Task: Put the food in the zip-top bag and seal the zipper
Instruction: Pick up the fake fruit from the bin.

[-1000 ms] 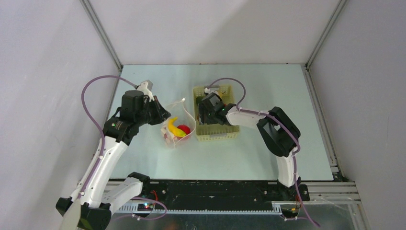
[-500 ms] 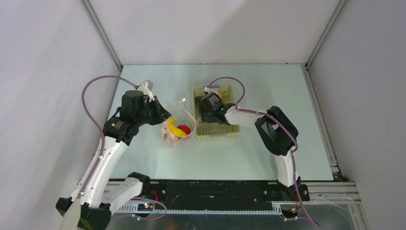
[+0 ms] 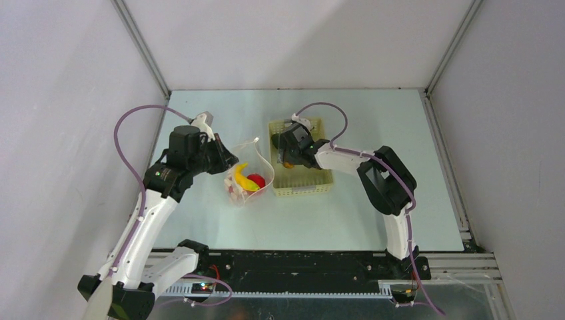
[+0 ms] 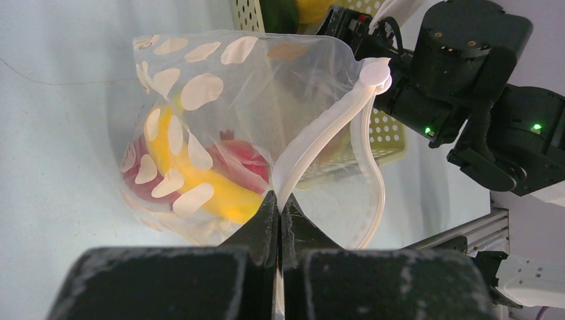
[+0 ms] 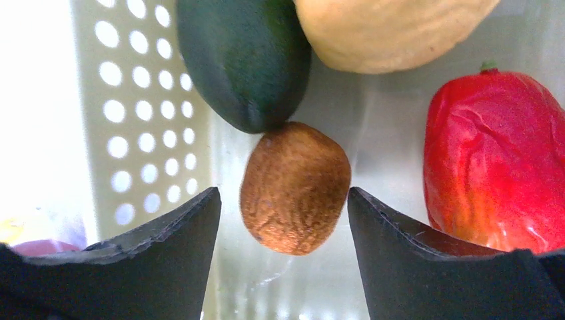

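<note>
The zip-top bag [image 4: 220,87] stands open on the table, holding a yellow banana [image 4: 200,180] and a red fruit [image 4: 240,160]. My left gripper [image 4: 278,200] is shut on the bag's white zipper [image 4: 326,127] and holds the mouth up. In the top view the bag [image 3: 248,181] sits left of the basket. My right gripper [image 5: 283,192] is open, down inside the basket, with a brown oval fruit [image 5: 295,187] between its fingers and a gap on each side. A dark green piece [image 5: 243,60], a pale yellow piece [image 5: 386,30] and a red piece [image 5: 493,153] lie beside it.
The pale yellow perforated basket [image 3: 303,188] stands right of the bag, and its wall [image 5: 140,100] is close to my right gripper's left finger. The right arm [image 4: 466,67] hangs just past the bag's mouth. Enclosure walls bound the table on three sides.
My right gripper has opened a little wider and shifted slightly toward the far side of the basket. The left gripper and bag have not moved.
</note>
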Available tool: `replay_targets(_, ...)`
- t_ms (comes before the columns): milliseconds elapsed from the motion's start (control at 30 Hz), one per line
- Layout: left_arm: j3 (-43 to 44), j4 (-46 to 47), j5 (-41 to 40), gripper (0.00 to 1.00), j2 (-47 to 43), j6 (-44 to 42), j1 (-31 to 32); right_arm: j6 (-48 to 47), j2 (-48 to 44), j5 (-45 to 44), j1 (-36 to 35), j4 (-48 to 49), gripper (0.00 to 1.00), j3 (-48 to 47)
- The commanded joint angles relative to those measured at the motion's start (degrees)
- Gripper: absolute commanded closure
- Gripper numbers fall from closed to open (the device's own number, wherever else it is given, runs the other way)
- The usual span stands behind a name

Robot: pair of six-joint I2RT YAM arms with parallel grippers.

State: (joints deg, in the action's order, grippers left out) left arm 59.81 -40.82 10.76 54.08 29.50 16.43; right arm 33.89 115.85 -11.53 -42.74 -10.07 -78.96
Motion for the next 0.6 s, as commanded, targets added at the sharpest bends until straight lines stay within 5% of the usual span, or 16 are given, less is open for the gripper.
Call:
replay_targets(0,2.0,2.3,1.2,1.00,-0.8,-0.7,-0.5,3.2,-0.4,-2.6,0.2,0.2,0.25,-5.2)
replay_targets(567,2.0,2.5,1.9,1.00,-1.0,-0.8,-0.7,2.7,3.7,-6.8,-0.4,-3.7,0.22,-8.4)
